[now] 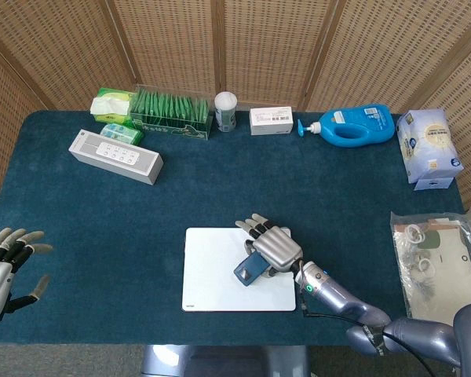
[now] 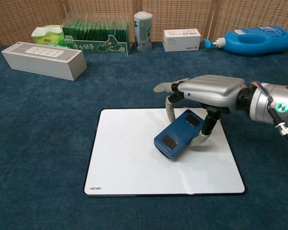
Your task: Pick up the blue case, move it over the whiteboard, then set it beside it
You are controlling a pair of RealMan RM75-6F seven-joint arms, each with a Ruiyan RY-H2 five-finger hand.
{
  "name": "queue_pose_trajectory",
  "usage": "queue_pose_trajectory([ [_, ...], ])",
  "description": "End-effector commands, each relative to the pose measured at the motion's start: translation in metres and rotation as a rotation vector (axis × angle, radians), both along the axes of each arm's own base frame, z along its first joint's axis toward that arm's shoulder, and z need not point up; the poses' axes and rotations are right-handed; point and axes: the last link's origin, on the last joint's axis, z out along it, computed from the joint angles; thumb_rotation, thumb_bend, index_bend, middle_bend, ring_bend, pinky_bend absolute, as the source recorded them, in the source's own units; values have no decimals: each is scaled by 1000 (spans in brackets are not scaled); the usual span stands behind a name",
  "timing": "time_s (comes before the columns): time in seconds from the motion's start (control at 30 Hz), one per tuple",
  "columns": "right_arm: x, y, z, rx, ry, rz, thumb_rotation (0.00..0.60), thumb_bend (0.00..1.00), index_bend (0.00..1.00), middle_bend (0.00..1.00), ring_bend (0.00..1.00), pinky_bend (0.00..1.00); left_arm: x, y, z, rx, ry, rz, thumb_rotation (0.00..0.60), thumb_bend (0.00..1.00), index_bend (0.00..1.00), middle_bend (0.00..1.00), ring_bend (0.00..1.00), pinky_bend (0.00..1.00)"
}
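The blue case (image 1: 250,269) (image 2: 175,136) hangs tilted just above the right half of the whiteboard (image 1: 212,279) (image 2: 129,158), casting a shadow on it. My right hand (image 1: 273,245) (image 2: 211,91) grips the case's far end from above, thumb on one side and fingers on the other. The whiteboard lies flat near the table's front edge. At the table's front left corner my left hand (image 1: 4,271) stays open and holds nothing; the chest view does not show it.
Along the back edge stand a white power strip (image 1: 115,156), green tissue packs (image 1: 114,104), a green box (image 1: 171,112), a white canister (image 1: 226,111), a small white box (image 1: 271,120) and a blue bottle (image 1: 353,126). A tissue pack (image 1: 429,148) and plastic bag (image 1: 436,263) lie right.
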Motion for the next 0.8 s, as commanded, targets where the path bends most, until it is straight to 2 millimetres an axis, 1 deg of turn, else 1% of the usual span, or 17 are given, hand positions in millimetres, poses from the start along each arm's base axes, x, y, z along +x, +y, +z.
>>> queue_pose_trajectory([
  [0.03, 11, -2, -10, 20, -4, 10, 600, 41, 648, 0, 0, 0, -3, -1, 1, 3, 2, 8, 600, 455, 304, 211, 133, 17],
  [0.2, 22, -2, -29, 52, 0, 17, 600, 40, 648, 0, 0, 0, -6, -3, 5, 10, 3, 19, 600, 455, 303, 211, 133, 17],
  [0.33, 21, -3, -33, 56, 8, 10, 600, 43, 649, 0, 0, 0, -7, -5, 7, 17, 5, 24, 600, 456, 303, 211, 133, 18],
  [0.5, 13, -4, -28, 42, 15, -1, 600, 42, 648, 0, 0, 0, -6, -4, 6, 13, 3, 16, 600, 455, 303, 211, 133, 17],
  [0.8, -7, -3, -8, -2, 29, -34, 600, 43, 649, 0, 0, 0, 0, -1, 3, 4, 0, -7, 600, 455, 303, 210, 133, 18],
])
